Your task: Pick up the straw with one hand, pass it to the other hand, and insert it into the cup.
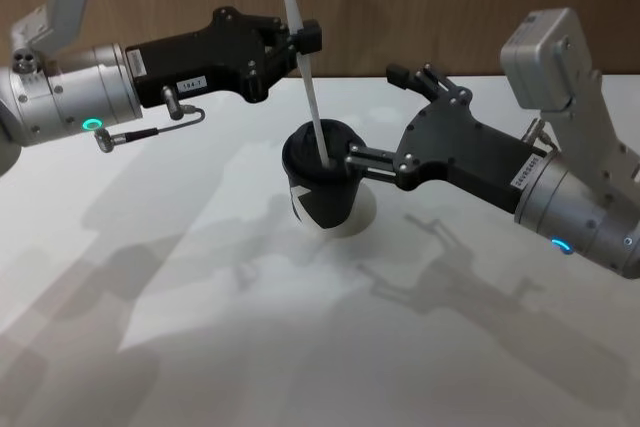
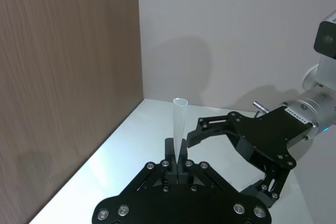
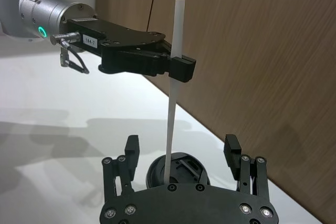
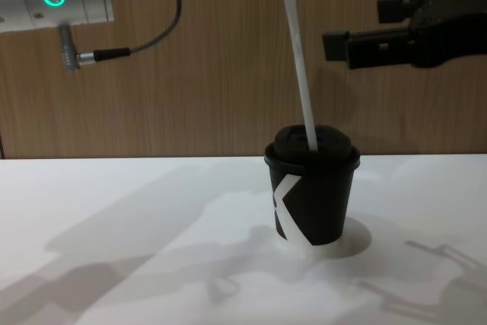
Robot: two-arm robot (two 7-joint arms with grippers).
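Straw [image 1: 308, 77] is clamped near its upper end in the left gripper's [image 1: 297, 42] jaws – that's the labelled arm with the green ring, reaching in above the cup [image 1: 322, 190]. Lower tip sits at the lid opening; chest view shows the straw leaning, its foot on the domed lid, most of its length still above the cup. Right gripper [image 1: 400, 117] hangs just beside the cup on the robot's right, jaws apart, holding nothing. The cup stands upright on the white surface [image 1: 200, 347].

Judgement: pick and handover look done – insertion is started, not finished. Left to do: push the straw down through the lid, release, back off.
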